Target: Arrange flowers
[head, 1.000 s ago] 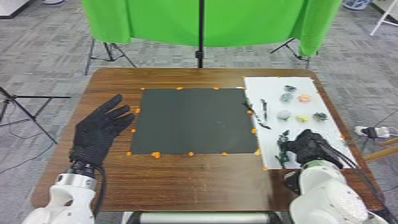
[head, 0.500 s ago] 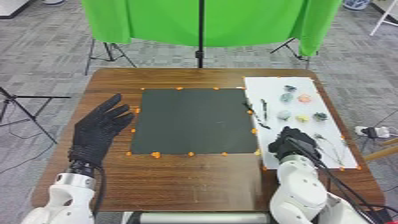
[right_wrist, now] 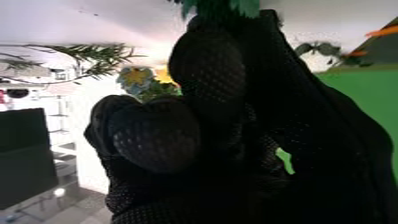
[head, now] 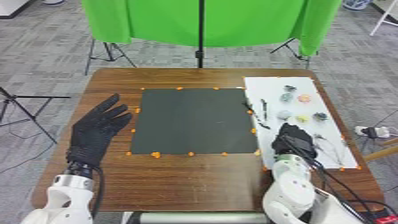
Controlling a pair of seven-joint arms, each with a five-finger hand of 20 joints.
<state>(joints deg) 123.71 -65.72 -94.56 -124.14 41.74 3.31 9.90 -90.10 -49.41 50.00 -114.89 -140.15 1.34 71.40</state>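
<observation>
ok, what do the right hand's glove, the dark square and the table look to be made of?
Right hand: glove of black knit or mesh fabric, matte, dimpled weave showing.
Dark square: flat, even matte grey; paper, felt or board, can't tell.
Table: wood or wood-look laminate, brown streaky grain.

With 12 o'clock set at the far edge of the table (head: 204,185), the mat (head: 191,120) is laid near the middle, toward 12. The sheet (head: 266,85) is placed just beside it at 3 o'clock. On the sheet, two stems (head: 264,109) are laid toward 10 o'clock, flower heads (head: 304,98) are spread from 12 to 2 and around the middle, and thin sprigs (head: 330,145) are laid toward 5. Beyond the table, the curtain (head: 258,25) is hung at 12.
</observation>
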